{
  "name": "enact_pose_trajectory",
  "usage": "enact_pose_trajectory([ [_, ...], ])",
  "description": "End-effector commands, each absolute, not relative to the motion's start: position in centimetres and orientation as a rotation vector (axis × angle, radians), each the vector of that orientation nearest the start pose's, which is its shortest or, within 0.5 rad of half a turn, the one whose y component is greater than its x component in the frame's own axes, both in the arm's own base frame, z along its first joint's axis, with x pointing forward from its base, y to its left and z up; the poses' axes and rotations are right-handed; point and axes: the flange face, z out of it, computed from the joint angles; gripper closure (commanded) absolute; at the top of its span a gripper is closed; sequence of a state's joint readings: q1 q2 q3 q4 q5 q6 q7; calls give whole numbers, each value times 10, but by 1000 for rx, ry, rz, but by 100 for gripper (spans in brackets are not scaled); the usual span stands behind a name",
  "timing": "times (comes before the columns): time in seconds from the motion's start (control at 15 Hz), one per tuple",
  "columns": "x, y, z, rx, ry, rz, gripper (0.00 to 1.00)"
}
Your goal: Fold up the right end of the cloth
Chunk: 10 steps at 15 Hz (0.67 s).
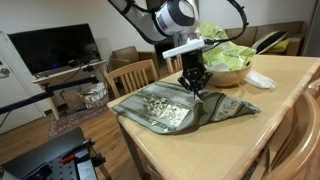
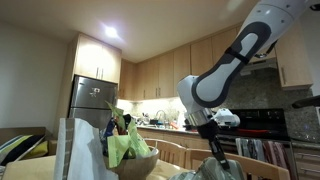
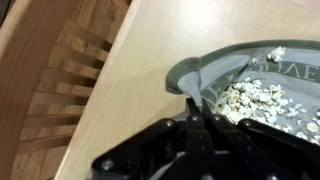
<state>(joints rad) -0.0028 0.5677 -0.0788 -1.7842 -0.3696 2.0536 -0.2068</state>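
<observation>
The grey-green cloth with popcorn on it lies on the wooden table. Its end nearest the bowl is raised. My gripper stands over that end, with its fingers shut on a pinched fold of the cloth's edge. In the wrist view the fingertips meet on the grey hem of the cloth, and the popcorn lies to the right. In an exterior view the gripper hangs low, just above the cloth.
A bowl of green packets stands just behind the gripper and shows in both exterior views. A small white napkin lies beside it. A wooden chair stands at the table's edge, also in the wrist view.
</observation>
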Motion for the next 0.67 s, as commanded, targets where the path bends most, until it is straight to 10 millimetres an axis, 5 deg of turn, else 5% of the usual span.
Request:
enact_pose_trajectory([
  [0.0,620,-49,235,-3357,-680,546,99],
  [0.47,625,-25,245,-3325,-759,497,99],
  [0.6,629,-27,234,-3326,-731,528,97],
])
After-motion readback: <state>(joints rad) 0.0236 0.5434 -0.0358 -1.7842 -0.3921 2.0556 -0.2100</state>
